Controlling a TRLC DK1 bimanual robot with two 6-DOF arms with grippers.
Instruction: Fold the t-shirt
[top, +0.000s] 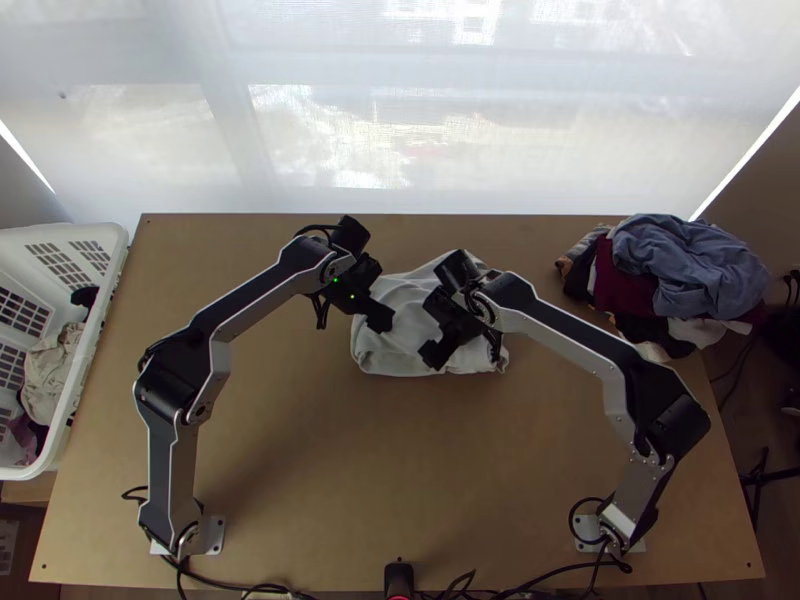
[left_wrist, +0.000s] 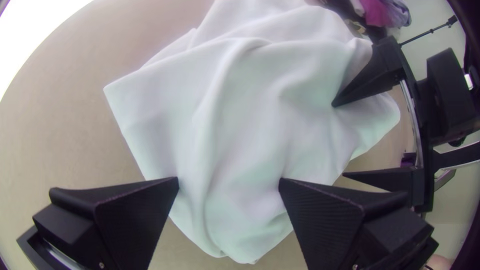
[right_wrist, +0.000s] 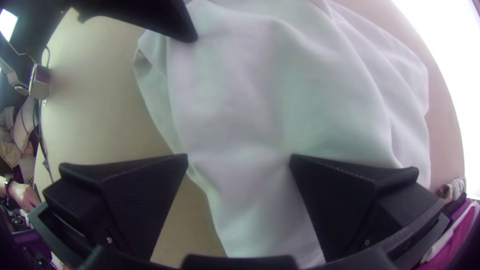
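Black unit, small (top: 399, 578), at the middle of the near edge of the table (top: 350, 480); cables (top: 590, 566) along that edge. White plastic basket (top: 112, 240), slatted, at the left side, with loose garments (top: 55, 370) inside. One white t-shirt (top: 400, 350), loosely bunched and creased, in the far middle part. Right pincer (top: 434, 328): over the shirt's right part, fingers wide apart, nothing clasped. Left pincer (top: 380, 291): over the shirt's left part, likewise spread wide, nothing clasped. Obstruction: both pincers cover portions of the cloth from above, close to one another. Clothes pile (top: 690, 270), mixed blue, dark red and black, heaped at the far right corner, apart from the shirt. Pale translucent screen (top: 330, 140), beyond the far edge.
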